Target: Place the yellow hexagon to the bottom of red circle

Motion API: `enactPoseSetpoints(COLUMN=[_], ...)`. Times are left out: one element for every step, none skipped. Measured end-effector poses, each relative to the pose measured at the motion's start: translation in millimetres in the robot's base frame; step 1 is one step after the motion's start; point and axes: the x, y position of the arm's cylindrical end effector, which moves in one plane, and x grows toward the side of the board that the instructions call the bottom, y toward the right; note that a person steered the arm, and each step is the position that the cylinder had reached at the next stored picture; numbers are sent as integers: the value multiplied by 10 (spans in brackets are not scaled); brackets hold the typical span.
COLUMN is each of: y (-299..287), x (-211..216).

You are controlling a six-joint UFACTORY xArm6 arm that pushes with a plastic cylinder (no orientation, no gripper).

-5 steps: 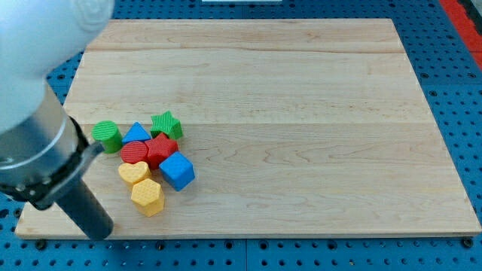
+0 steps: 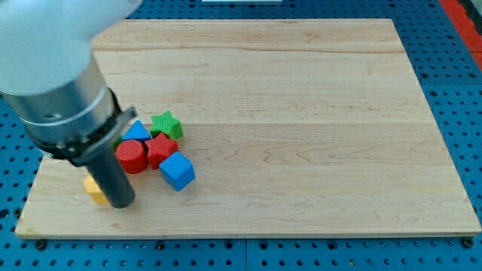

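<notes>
My tip [image 2: 121, 204] rests on the wooden board [image 2: 301, 113] at the view's lower left. A yellow block [image 2: 93, 193] peeks out just left of the rod, touching it; the rod hides most of it, so I cannot tell its shape. The red circle [image 2: 132, 156] lies just above and right of the tip. Only one yellow piece shows; the arm hides the rest of that area.
A red star [image 2: 161, 149] touches the red circle's right side. A blue cube [image 2: 178, 172] sits below the star. A blue triangle [image 2: 138, 132] and a green star [image 2: 166, 123] lie above. The arm's large body covers the board's upper left.
The arm has swung right and up, so the rod now stands just left of where the two yellow blocks were. One yellow piece has moved left; the green circle is now hidden behind the arm.
</notes>
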Motion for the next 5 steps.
enactPoseSetpoints(y=[-80, 57, 1, -751, -1091], x=[-42, 224, 483, 296, -35])
